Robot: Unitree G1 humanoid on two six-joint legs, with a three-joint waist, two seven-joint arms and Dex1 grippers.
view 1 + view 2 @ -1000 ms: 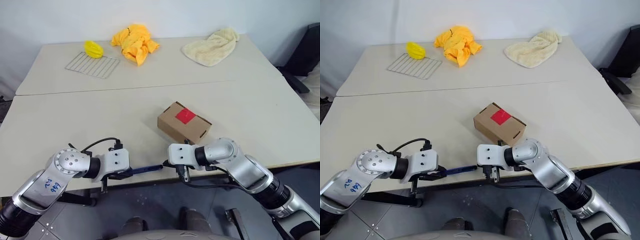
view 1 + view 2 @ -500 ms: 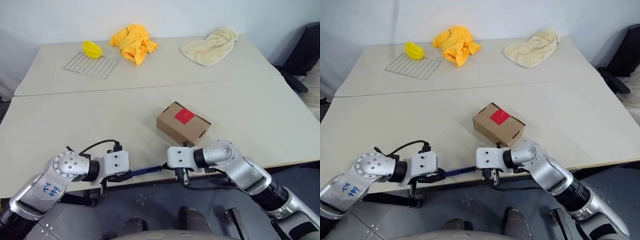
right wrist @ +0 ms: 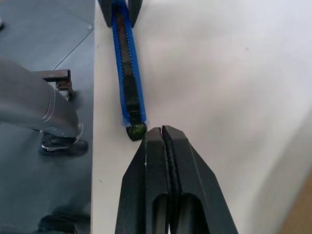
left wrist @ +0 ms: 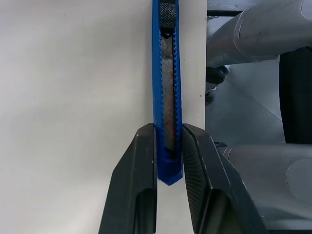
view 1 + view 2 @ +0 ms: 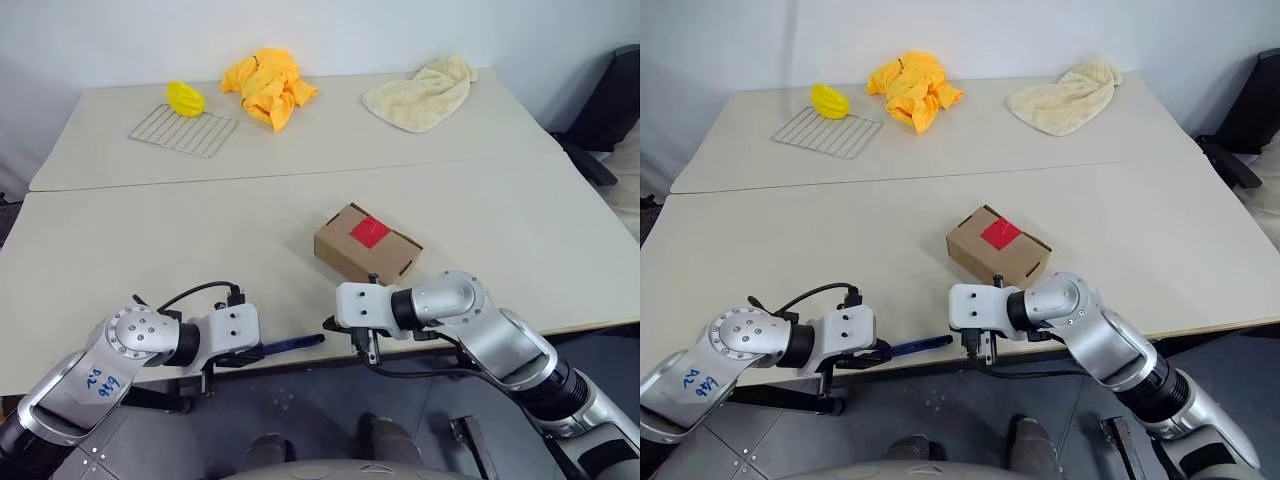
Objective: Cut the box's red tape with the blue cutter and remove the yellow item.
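The blue cutter point(image 4: 165, 83) lies along the table's near edge, its front end pinched by my left gripper point(image 4: 169, 130), which is shut on it. My right gripper point(image 3: 162, 130) is shut on nothing, with its tips just short of the cutter's black end cap point(image 3: 137, 131). In the head views the cutter point(image 5: 290, 344) spans the gap between the left gripper point(image 5: 240, 355) and the right gripper point(image 5: 329, 323). The brown box point(image 5: 352, 255) stands closed just beyond the right hand, with the red tape point(image 5: 369, 232) on its top. The yellow item is in view.
At the table's far side are a wire rack point(image 5: 183, 129), a lemon-shaped yellow object point(image 5: 185, 97), a yellow-orange cloth point(image 5: 268, 83) and a cream towel point(image 5: 420, 92). A black chair point(image 5: 615, 100) stands off the right edge. The floor drops away right beside the cutter.
My right gripper has lifted slightly, away from the cutter's free end. The left gripper keeps its hold and has not moved.
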